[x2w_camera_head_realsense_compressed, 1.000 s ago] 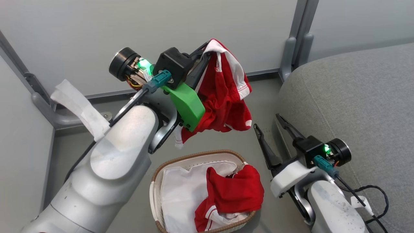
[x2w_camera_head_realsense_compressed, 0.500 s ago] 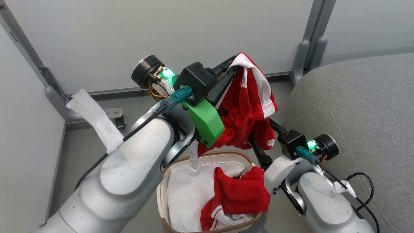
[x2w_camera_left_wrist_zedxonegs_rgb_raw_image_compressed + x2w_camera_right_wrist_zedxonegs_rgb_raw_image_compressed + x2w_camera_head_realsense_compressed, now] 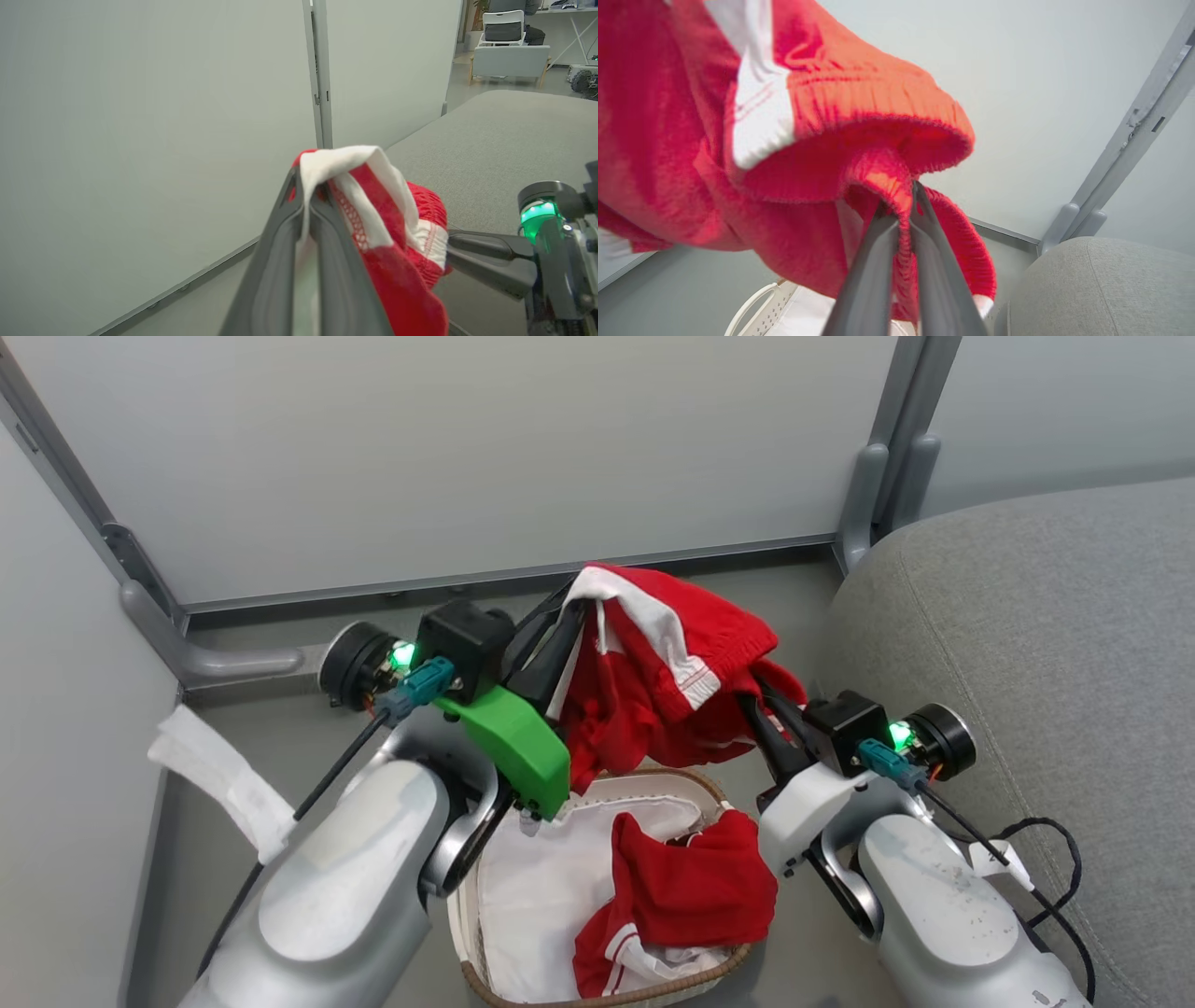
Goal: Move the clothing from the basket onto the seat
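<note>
A red garment with white trim (image 3: 653,686) hangs in the air above the far end of the basket (image 3: 658,772), stretched between the two arms. The left gripper (image 3: 565,607) is clamped on its white-edged hem at the left. The right gripper (image 3: 901,198) is closed on a fold of its ribbed red band at the right. A second red garment (image 3: 695,887) lies bunched in the right half of the basket, on the white liner sheet (image 3: 541,896). The grey seat (image 3: 1046,616) stands just right of the basket, with no clothing on the part in view. Pale wall panels (image 3: 467,457) close off the far side.
</note>
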### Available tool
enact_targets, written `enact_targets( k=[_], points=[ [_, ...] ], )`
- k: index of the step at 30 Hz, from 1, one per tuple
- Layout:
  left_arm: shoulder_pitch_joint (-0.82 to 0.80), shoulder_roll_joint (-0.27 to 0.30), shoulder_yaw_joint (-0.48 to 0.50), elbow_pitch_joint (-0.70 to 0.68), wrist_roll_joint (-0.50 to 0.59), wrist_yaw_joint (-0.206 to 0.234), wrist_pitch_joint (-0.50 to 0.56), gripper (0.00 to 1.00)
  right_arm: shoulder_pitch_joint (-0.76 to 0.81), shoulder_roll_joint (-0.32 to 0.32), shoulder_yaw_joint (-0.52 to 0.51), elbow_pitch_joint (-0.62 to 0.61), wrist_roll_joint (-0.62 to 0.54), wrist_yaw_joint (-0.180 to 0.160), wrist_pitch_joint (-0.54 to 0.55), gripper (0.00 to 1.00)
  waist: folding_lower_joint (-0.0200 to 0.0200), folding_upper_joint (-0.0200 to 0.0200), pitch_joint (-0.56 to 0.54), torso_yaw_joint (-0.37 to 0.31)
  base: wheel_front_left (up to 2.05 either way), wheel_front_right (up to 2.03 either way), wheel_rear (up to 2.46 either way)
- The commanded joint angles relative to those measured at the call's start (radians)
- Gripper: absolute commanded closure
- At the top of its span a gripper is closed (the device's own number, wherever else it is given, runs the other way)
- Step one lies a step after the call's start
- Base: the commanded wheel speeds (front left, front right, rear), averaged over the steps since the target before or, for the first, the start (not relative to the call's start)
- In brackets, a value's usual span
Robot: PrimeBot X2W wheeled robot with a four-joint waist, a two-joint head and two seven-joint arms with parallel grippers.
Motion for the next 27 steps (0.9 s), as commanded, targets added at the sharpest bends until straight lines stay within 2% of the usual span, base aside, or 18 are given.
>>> enact_targets(
  k=[1,2,3,5,13,27],
  points=[
    [0.031,0.006,0.011,0.008,-0.011,0.011,-0.025,0.71,-0.001,-0.006,-0.021,-0.009,-0.015,0.0,-0.002,1.0,0.0001,0.0,0.005,-0.007,0.0,0.0,0.0],
    [0.046,0.003,0.019,0.014,-0.021,0.016,-0.043,0.64,-0.001,-0.005,-0.031,-0.012,-0.019,0.0,-0.002,1.0,0.0001,0.0,0.006,-0.009,0.0,0.0,0.0],
    [0.066,-0.002,0.025,0.021,-0.03,0.021,-0.062,0.5,-0.001,-0.005,-0.043,-0.018,-0.024,0.0,-0.002,1.0,0.0001,0.0,0.007,-0.01,0.0,0.0,0.0],
    [0.103,-0.011,0.036,0.034,-0.045,0.029,-0.098,0.0,-0.004,-0.004,-0.061,-0.028,-0.03,0.0,-0.002,1.0,0.0001,0.0,0.01,-0.013,0.0,0.0,0.0],
    [0.206,-0.041,0.049,0.076,-0.086,0.025,-0.206,0.0,-0.015,-0.005,-0.123,-0.071,-0.066,0.0,-0.002,1.0,0.0001,0.0,0.021,-0.021,0.0,0.0,0.0],
    [0.31,-0.057,-0.002,0.136,-0.078,-0.002,-0.238,0.0,-0.013,-0.019,-0.265,-0.128,-0.138,0.0,-0.002,1.0,0.0001,0.0,0.045,-0.047,0.0,0.0,0.0]
  ],
)
